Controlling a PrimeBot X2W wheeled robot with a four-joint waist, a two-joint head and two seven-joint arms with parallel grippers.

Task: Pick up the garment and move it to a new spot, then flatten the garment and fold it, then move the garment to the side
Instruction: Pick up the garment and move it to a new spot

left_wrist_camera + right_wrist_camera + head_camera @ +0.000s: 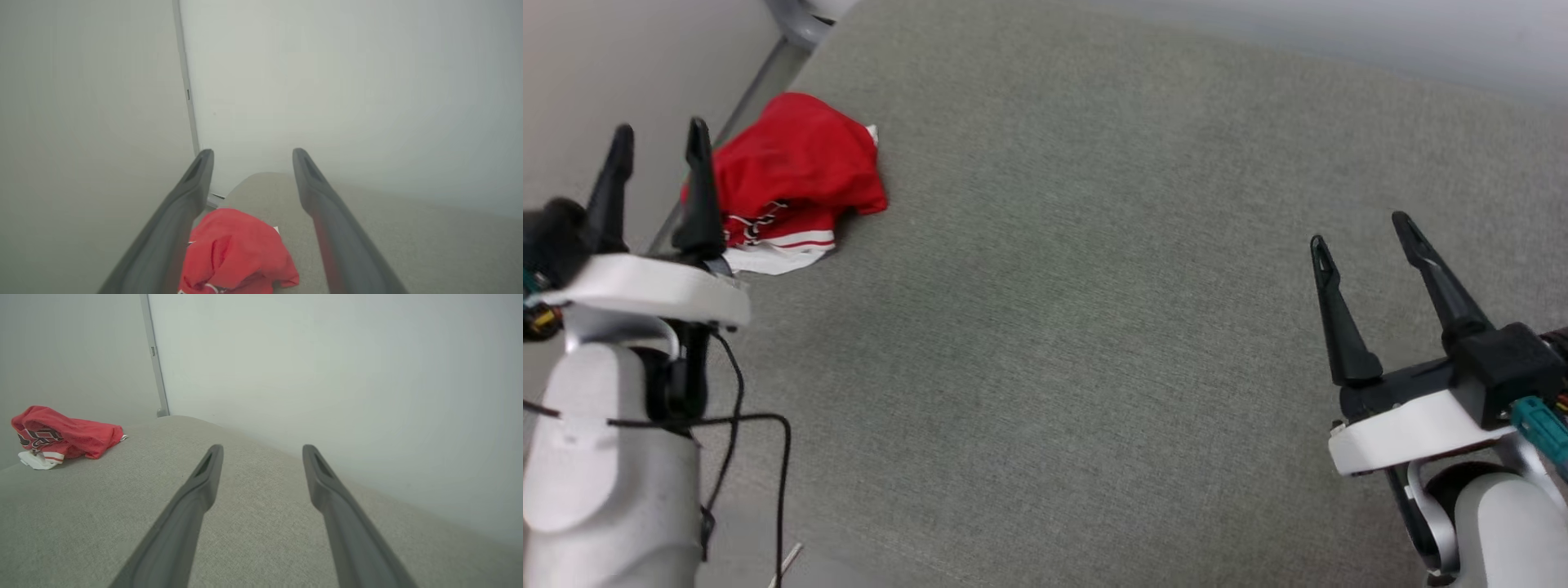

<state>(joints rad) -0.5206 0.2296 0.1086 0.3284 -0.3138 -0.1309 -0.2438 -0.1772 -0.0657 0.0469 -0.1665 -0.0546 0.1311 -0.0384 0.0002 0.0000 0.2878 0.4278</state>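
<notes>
So the garment [792, 175] is just a crumpled red heap at the far left edge of the grey fabric-covered tabletop [1094, 327], close to the corner. Nothing is touching it.

It's bunched up enough that most of it is hidden. A white sleeve with red stripes [776, 253] pokes out at the near side, and there's some black lettering caught in the folds. I can't read a single word of it, not even in the right wrist view, where the garment [69, 435] shows side-on as a low mound.

The left gripper [659, 129] hangs just on the near side of it with its fingers spread wide, holding nothing. One finger covers part of the shirt's left edge in the head view. In the left wrist view the garment [237, 253] sits low between the fingers [196, 192], cut off by the bottom edge.

The right gripper [1359, 230] is well apart, over bare fabric on the right, also spread wide with nothing in it.

Both wrist views catch a grey vertical strip [154, 355] where the pale walls meet. Black cables [784, 457] dangle off the left arm.
</notes>
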